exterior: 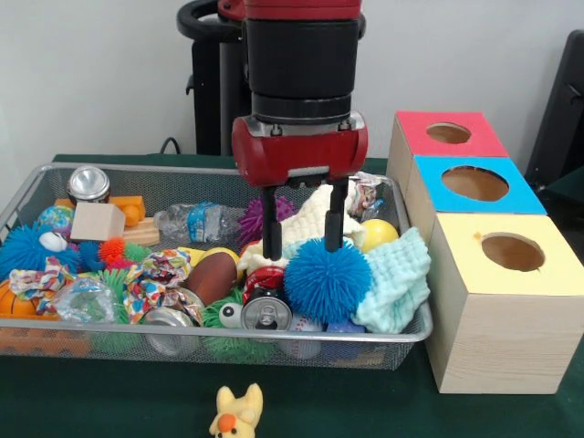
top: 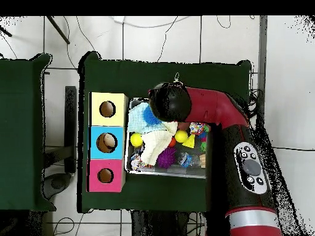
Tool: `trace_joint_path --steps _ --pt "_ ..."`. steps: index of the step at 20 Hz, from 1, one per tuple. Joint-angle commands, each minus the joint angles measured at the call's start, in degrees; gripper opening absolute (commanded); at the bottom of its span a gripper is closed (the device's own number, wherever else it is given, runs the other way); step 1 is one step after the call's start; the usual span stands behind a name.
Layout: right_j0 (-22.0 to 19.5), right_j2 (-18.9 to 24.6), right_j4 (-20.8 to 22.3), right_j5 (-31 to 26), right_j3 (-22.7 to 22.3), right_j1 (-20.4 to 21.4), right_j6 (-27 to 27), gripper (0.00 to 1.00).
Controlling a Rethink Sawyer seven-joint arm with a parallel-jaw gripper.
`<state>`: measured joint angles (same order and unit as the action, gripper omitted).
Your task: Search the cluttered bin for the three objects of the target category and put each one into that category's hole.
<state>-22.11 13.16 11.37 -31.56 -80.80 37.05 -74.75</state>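
The cluttered bin is a wide silver wire-mesh basket packed with toys, cans and cloths; it also shows in the overhead view. My gripper hangs over the bin's right half. It is open, with its two black fingers spread apart. The tips sit just above a blue spiky ball, in front of a cream cloth. Three wooden boxes stand to the right, each with a round hole: red top, blue top and yellow top. In the overhead view the arm hides the gripper.
The bin also holds a yellow ball, a mint cloth, a brown football, drink cans, a plastic bottle, a wooden block and a purple spiky ball. A yellow plush toy lies in front of it.
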Motion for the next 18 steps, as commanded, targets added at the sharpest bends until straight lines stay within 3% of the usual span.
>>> trace_joint_path --steps 1,3,7,8,9,10,13,18 --pt "2.95 -2.0 5.13 21.8 -15.35 8.6 -15.43 1.0" --pt "5.23 -3.87 5.25 25.84 -16.27 9.47 -16.93 1.0" --pt "6.97 -4.99 0.44 31.66 -19.37 10.2 -20.24 1.0" --pt "7.79 -5.77 -0.89 30.75 -19.25 9.92 -19.61 1.0" --pt "7.98 -5.78 -1.86 35.18 -20.32 10.3 -21.32 1.0" --pt "8.46 -6.17 -2.65 35.86 -20.46 10.42 -21.19 1.0" --pt "10.87 -8.9 -6.68 33.16 -20.79 10.35 -21.51 1.0" --pt "11.24 -9.57 -9.26 31.1 -21.03 10.02 -21.2 1.0"
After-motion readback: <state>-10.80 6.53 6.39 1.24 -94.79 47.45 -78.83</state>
